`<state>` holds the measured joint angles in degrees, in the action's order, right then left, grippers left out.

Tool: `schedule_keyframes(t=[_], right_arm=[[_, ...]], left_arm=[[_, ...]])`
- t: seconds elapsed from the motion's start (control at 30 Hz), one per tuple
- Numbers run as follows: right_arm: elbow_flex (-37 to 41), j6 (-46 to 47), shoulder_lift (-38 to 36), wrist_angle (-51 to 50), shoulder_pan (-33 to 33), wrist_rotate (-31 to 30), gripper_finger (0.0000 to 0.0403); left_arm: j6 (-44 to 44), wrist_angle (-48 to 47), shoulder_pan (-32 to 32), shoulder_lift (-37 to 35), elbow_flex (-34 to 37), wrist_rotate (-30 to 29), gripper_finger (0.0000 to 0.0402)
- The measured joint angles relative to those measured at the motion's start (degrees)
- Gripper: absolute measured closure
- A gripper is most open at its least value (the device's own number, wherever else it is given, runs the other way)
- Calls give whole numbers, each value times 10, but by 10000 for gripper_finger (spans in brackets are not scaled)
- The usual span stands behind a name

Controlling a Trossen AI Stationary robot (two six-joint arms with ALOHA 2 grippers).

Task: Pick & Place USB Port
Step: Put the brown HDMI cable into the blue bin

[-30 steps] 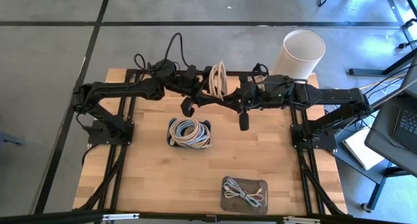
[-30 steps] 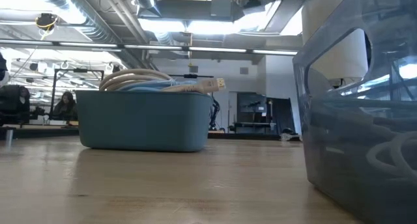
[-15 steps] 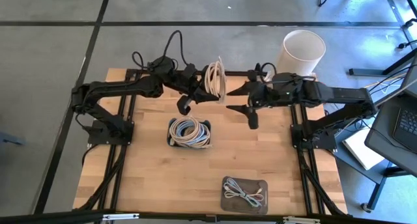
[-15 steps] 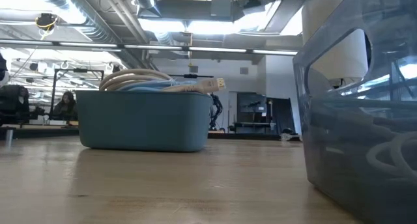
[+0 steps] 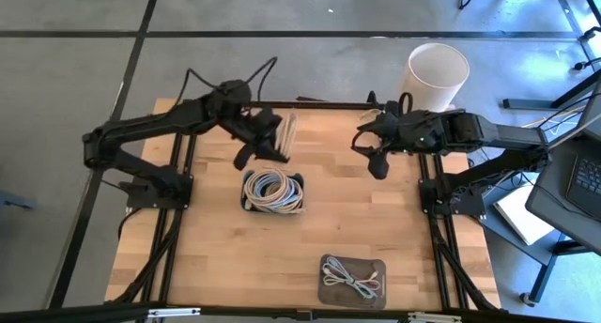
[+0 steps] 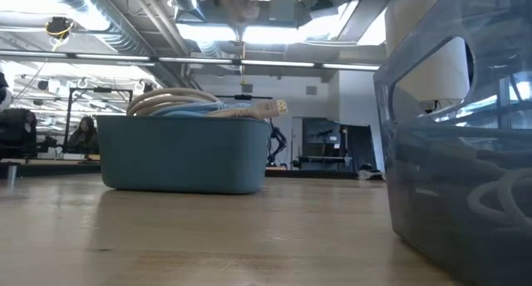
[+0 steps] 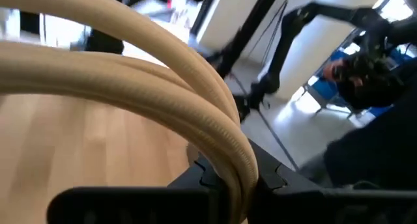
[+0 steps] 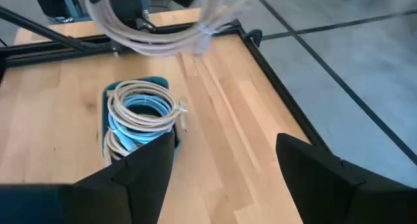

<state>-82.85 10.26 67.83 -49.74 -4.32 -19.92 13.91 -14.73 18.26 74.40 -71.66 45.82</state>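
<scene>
Moved: we see both arms drawn apart since earlier.
Left gripper (image 5: 266,140): clamped on beige cable coil (image 5: 285,135), seemingly above blue bin (image 5: 246,203).
Right gripper (image 5: 368,152): fingers spread, empty, far right.

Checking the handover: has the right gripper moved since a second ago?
Yes. The right gripper, open and empty, has drawn back from mid-table toward the white bucket.

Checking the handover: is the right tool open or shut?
Open. The right tool shows its two fingers spread wide, nothing between them.
</scene>
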Motion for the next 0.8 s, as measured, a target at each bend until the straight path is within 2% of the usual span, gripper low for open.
schedule_keyframes(t=[0.17, 0.33, 0.57, 0.8], right_arm=[[0, -14, 0, -1, 1, -6, 137], [0, -17, 0, -3, 2, -21, 138], [0, -17, 0, -3, 2, -33, 138], [0, -3, 0, -3, 2, -34, 138]], left_arm=[[5, -146, -4, -26, 0, -11, 383], [5, -259, -27, -26, 0, -50, 383], [-8, -295, -49, 7, 0, -97, 383], [-39, -361, -86, 91, 0, -103, 383]])
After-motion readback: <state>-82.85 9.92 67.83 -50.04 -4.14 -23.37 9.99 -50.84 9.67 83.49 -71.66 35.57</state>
